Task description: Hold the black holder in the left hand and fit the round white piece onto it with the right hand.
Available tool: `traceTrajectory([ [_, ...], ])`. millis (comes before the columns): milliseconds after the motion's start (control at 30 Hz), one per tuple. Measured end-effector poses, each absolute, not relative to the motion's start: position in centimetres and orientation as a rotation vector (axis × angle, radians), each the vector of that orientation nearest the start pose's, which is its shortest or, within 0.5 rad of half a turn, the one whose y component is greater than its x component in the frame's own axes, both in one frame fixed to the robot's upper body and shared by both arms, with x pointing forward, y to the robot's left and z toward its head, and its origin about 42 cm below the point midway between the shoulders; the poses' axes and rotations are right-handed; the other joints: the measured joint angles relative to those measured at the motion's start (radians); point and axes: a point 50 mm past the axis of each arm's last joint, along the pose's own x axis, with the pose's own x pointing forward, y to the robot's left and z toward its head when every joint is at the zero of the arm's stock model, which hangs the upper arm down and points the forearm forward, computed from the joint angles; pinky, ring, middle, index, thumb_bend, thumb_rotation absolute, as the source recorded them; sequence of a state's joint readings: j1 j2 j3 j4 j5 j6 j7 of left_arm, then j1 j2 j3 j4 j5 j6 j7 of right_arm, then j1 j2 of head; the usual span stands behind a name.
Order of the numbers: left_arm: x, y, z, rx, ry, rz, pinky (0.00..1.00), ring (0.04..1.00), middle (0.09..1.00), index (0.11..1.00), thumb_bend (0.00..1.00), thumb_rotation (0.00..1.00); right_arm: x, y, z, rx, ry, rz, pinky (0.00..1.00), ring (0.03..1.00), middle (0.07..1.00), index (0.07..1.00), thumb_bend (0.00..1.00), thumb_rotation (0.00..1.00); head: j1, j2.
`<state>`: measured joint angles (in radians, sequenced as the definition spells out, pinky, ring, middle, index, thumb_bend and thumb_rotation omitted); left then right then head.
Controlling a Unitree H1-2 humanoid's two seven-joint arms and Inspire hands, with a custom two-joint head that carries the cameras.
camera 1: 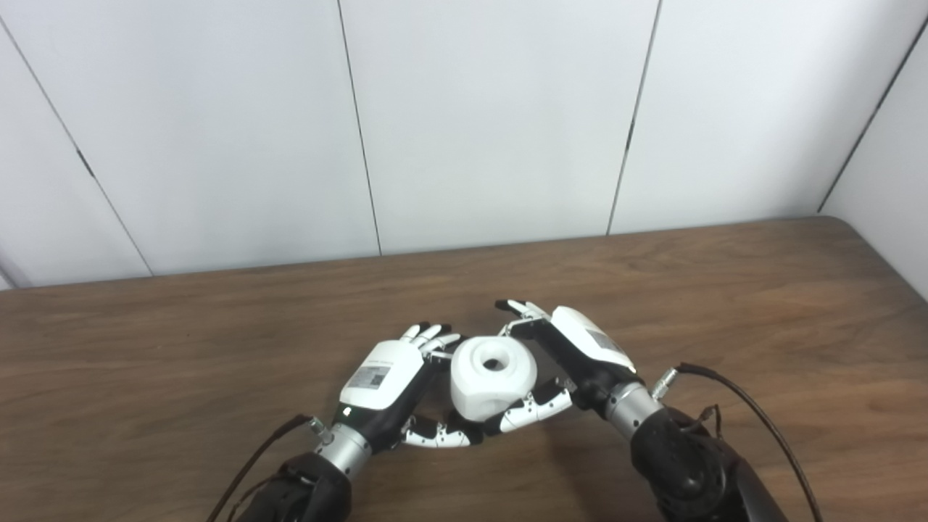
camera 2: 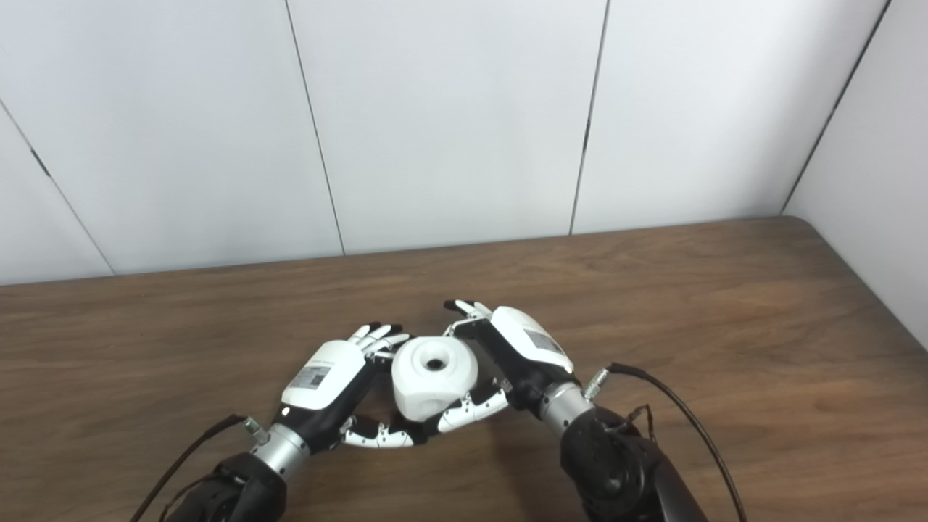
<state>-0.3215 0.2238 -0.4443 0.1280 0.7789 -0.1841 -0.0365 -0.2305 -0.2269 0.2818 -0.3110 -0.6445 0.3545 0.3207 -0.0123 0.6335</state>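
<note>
Right robot hand (camera 1: pixel 580 355) | apparently clasping white piece (camera 1: pixel 493 377) | left robot hand (camera 1: pixel 384 384) touching

On my feed the round white piece (camera 1: pixel 493 378) is plain matte white all over, with a dark hole in its top face. My left hand (camera 1: pixel 388 384) has a white back shell carrying a small grey-and-black square code label, over a black body. Its fingers (camera 1: pixel 429 335) are white with black tips. My right hand (camera 1: pixel 573 355) matches it: white shell, grey label, black underneath. Both wrists end in silver metal cuffs on black forearms, with black cables trailing off. The counter (camera 1: pixel 725 304) is dark brown wood grain with streaky lighter bands. The wall (camera 1: pixel 493 116) behind is pale grey-white panels split by thin dark seams.
</note>
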Motion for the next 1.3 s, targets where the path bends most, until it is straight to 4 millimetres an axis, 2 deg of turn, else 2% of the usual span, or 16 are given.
traceTrajectory([
  [333,35.16,13.82,14.19,1.056,-0.466,-0.529,1.00,0.953,0.879,0.481,0.52,0.05,32.37,-18.26,20.85,-0.883,-0.133,0.332,0.89,0.987,0.964,0.843,0.92,0.32,0.000,-0.002],
  [667,35.14,13.78,14.15,1.056,-0.467,-0.529,1.00,0.954,0.883,0.481,0.52,0.05,32.44,-18.33,20.91,-0.893,-0.130,0.345,0.92,1.000,1.000,0.995,1.00,0.40,0.000,-0.003],
  [1300,35.14,13.77,14.10,1.055,-0.467,-0.528,1.00,0.953,0.880,0.481,0.52,0.05,32.46,-18.16,21.39,-0.905,-0.105,0.354,0.88,1.000,1.000,1.000,1.00,0.42,-0.002,-0.006],
])
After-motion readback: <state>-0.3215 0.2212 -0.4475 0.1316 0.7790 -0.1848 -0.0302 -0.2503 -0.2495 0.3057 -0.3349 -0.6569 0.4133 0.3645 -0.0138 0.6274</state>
